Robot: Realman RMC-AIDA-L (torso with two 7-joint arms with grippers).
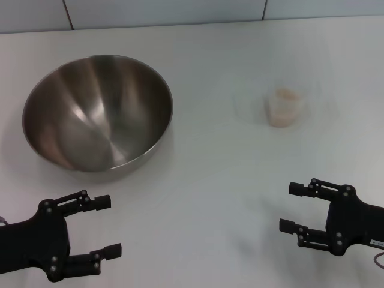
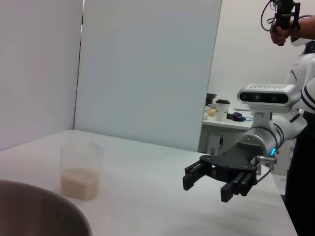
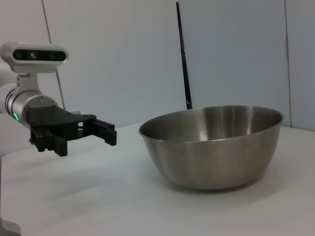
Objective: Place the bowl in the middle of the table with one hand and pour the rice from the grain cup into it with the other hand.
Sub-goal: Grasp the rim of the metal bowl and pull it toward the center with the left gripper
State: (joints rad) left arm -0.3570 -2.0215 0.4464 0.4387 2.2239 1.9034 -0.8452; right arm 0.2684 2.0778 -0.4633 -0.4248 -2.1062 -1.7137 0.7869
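Observation:
The steel bowl stands empty on the left part of the white table. The clear grain cup stands upright at the right rear, with a low layer of rice in it. My left gripper is open and empty at the front left, in front of the bowl. My right gripper is open and empty at the front right, in front of the cup. The left wrist view shows the cup, the rice, the bowl's rim and the right gripper. The right wrist view shows the bowl and the left gripper.
White wall panels close off the table's far edge. A bare stretch of tabletop lies between the bowl and the cup. Beyond the table's right side, a person and a desk with a paper cup stand in the background.

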